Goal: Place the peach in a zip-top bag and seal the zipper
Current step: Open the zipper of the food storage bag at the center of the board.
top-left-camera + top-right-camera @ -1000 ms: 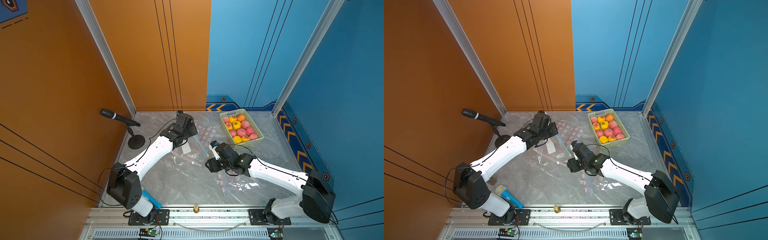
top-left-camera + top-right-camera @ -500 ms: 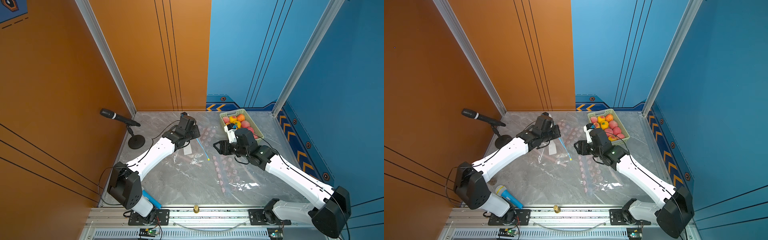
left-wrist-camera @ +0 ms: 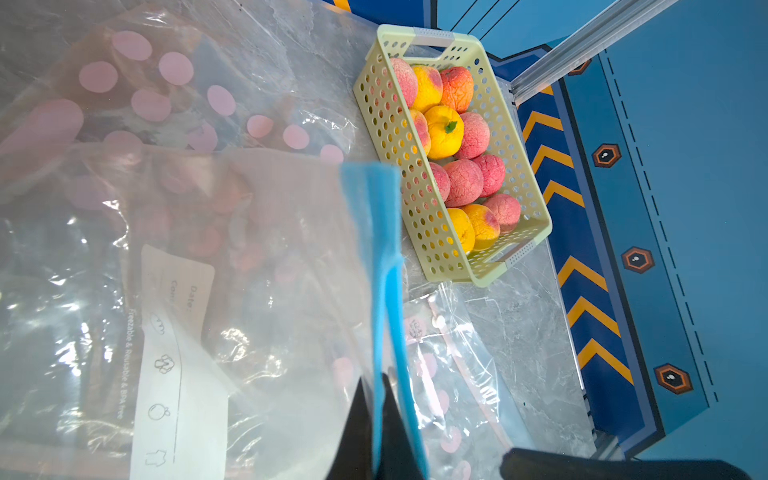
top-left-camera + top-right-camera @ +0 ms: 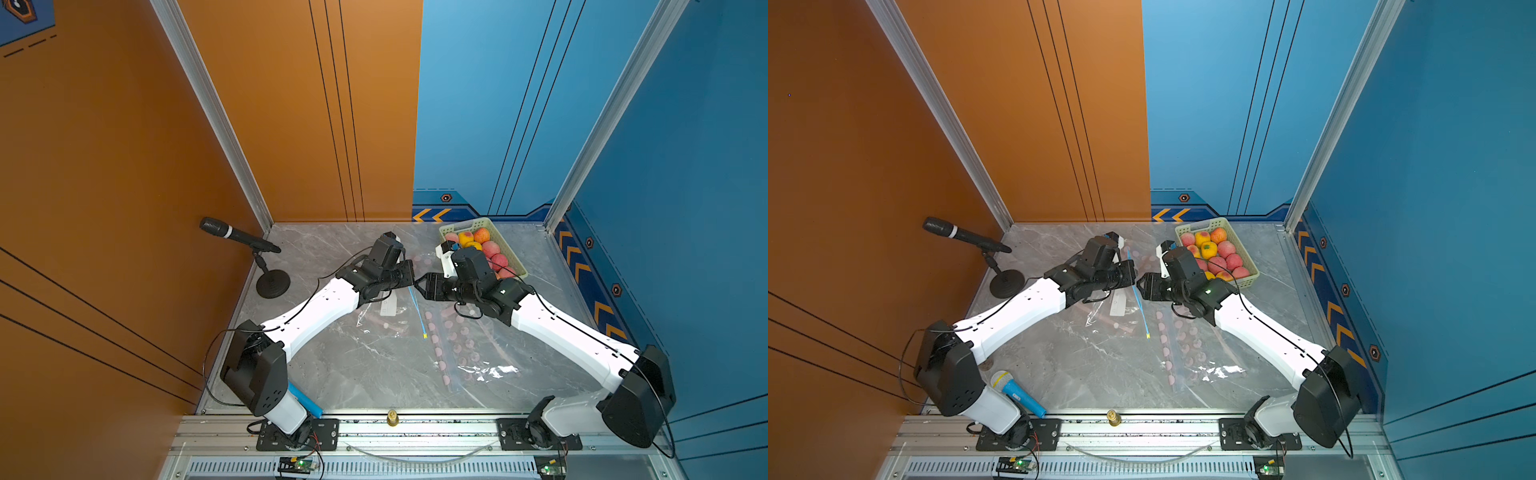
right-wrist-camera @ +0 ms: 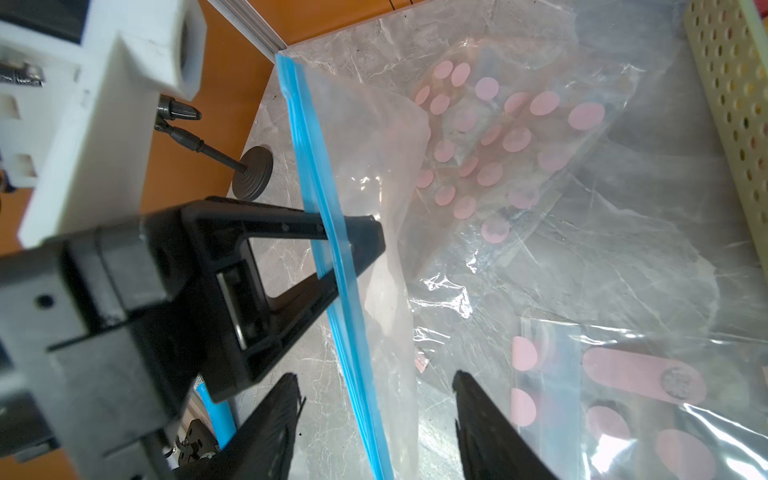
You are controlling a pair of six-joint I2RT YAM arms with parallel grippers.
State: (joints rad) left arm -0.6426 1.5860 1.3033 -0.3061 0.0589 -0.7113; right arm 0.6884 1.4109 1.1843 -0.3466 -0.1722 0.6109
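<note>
A clear zip-top bag (image 3: 257, 257) with a blue zipper strip (image 4: 417, 309) hangs above the table. My left gripper (image 3: 374, 382) is shut on that strip, as the right wrist view also shows on the left gripper (image 5: 345, 241). My right gripper (image 5: 374, 376) is open, one finger on each side of the strip just below the left gripper's hold, touching nothing. In both top views the two grippers meet nose to nose, with the left gripper (image 4: 409, 276) facing the right gripper (image 4: 1142, 286). Several pink and yellow peaches (image 3: 463, 183) lie in the pale green basket (image 3: 399, 137); none is in the bag.
More clear bags with pink dots (image 4: 457, 336) lie flat on the marble table under and in front of the right arm. A black microphone on a stand (image 4: 239, 237) is at the back left. A blue toy microphone (image 4: 1017, 392) lies by the left arm's base.
My right arm swung up from the table middle, past the basket, and came in beside the left gripper at the zipper, its jaws narrowing slightly. The left gripper kept its hold.
</note>
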